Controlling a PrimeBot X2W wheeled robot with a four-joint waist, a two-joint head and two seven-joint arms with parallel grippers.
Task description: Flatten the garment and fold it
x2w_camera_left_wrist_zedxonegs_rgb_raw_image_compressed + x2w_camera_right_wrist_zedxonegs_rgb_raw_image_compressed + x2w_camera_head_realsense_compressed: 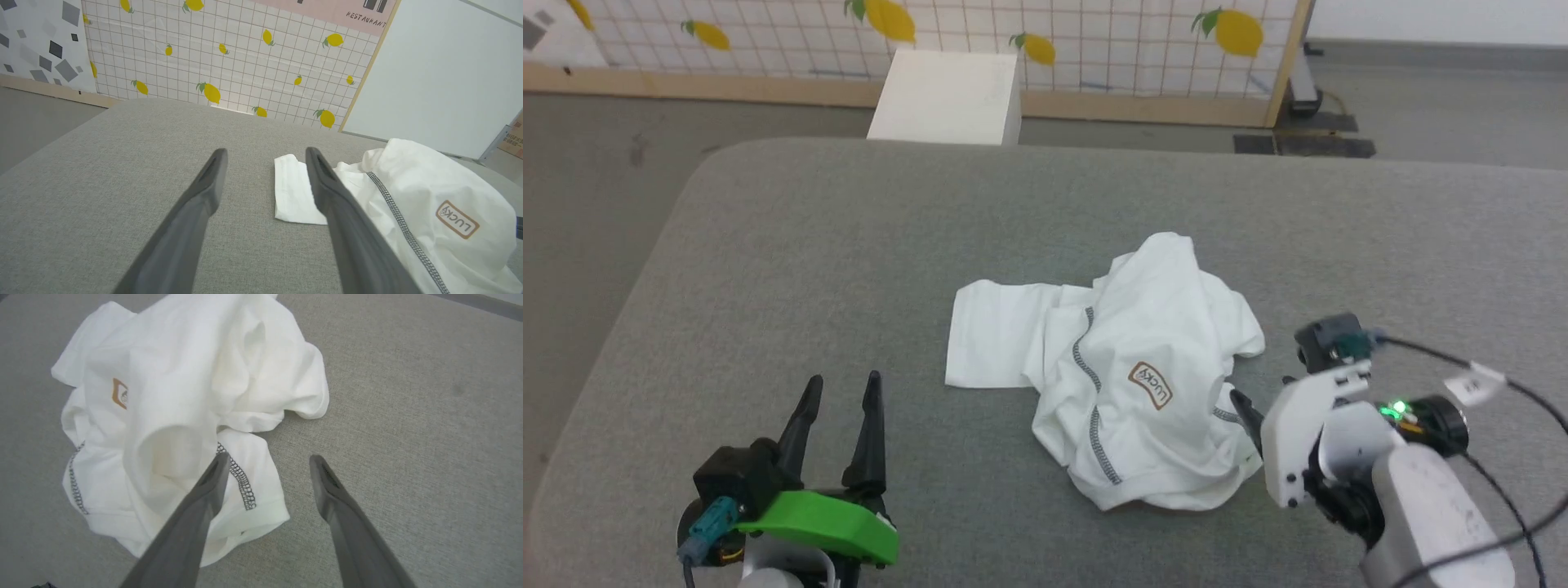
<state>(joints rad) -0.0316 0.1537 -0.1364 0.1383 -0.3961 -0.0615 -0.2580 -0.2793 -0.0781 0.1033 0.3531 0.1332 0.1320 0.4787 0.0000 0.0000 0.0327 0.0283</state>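
The garment [1127, 376] lies crumpled in a heap on the grey padded table [849, 245], white with dark zigzag seams and a tan-bordered LUCKY patch facing up. One flat part of it sticks out to the left. My left gripper [843, 380] stands open low at the left, well clear of the cloth. In the left wrist view the left gripper [266, 152] points past the flat part of the garment [421, 192]. My right gripper [1262, 396] is open at the heap's lower right edge. In the right wrist view its left finger [204, 490] hangs over a stitched hem of the garment [184, 375] and its right finger over bare table.
A white box [947, 96] stands on the floor beyond the table's far edge, before a lemon-print partition [1094, 41]. The table's rounded left corner [719, 155] drops to grey floor. Black cables [1503, 384] trail from my right wrist. Bare table lies left of and beyond the heap.
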